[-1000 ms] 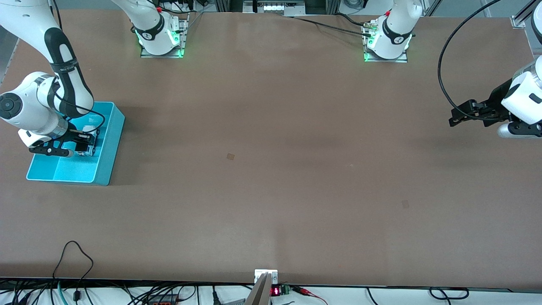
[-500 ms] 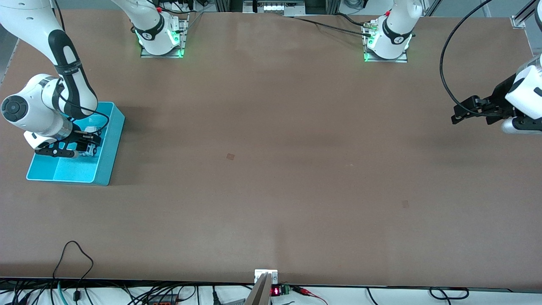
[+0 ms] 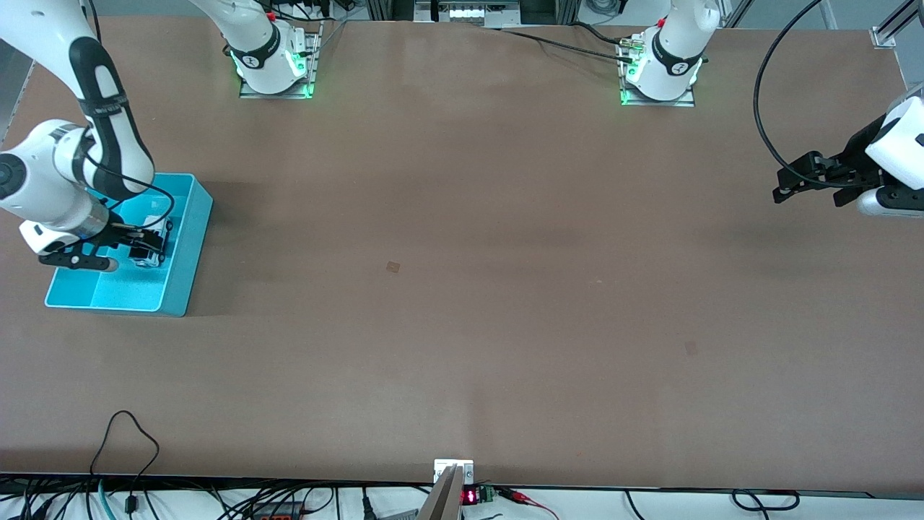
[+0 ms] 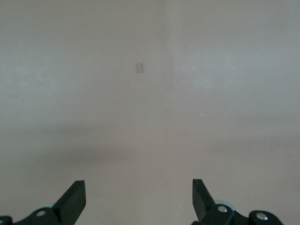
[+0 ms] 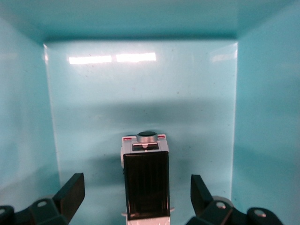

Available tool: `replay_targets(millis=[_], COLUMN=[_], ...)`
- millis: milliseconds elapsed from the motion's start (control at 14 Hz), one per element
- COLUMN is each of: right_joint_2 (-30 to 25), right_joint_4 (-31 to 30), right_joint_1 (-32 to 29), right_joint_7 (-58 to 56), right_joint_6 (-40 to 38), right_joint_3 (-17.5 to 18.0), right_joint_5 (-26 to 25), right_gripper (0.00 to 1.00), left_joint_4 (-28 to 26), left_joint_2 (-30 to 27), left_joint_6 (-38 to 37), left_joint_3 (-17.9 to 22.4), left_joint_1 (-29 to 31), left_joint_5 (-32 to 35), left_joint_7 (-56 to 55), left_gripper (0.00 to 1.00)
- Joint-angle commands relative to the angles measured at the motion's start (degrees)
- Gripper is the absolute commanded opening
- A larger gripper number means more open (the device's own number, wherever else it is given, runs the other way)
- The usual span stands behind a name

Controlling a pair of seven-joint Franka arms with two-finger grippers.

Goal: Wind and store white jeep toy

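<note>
White jeep toy (image 5: 145,185) sits in the turquoise bin (image 3: 189,245), right gripper (image 5: 135,197) spread open around it; left gripper (image 4: 138,197), open, waits; storing appears done.

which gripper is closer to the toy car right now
Right. The right gripper is open around the toy car inside the bin; the left gripper waits at the table's other end.

right hand (image 3: 148,245) over turquoise bin (image 3: 189,245) | left hand (image 3: 787,186) waits over table (image 3: 462,289)
</note>
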Motion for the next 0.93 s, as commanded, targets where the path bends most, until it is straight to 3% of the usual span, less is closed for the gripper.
replay_targets(millis=[0, 214, 500, 714, 857], right_joint_2=[-3.03, -3.81, -10.30, -13.57, -15.67], right_joint_4=[8.63, 17.62, 18.96, 22.64, 22.82], right_joint_1=[-0.57, -0.31, -0.30, -0.48, -0.48], right_joint_7=[-0.59, -0.42, -0.07, -0.33, 0.02], right_joint_6=[-12.94, -22.99, -28.61, -38.97, -41.55], right_joint_3=[0.59, 0.85, 2.43, 3.14, 5.32], right_joint_5=[0.83, 0.83, 0.04, 0.12, -0.14], right_gripper=[1.00, 1.00, 1.00, 1.00, 1.00], left_joint_4=[-2.01, -2.36, -8.59, -7.98, -7.90], left_joint_2=[-2.18, -2.53, -7.01, -6.66, -6.40], left_joint_6=[-0.39, -0.48, 3.64, 3.21, 3.21], left_joint_3=[-0.25, -0.25, -0.25, -0.25, -0.25], left_joint_1=[0.06, 0.14, 0.06, 0.06, 0.06], left_joint_5=[0.93, 0.93, 0.93, 0.93, 0.93], left_joint_7=[-2.89, -2.37, 0.86, 0.63, 0.45], left_gripper=[1.00, 1.00, 1.00, 1.00, 1.00])
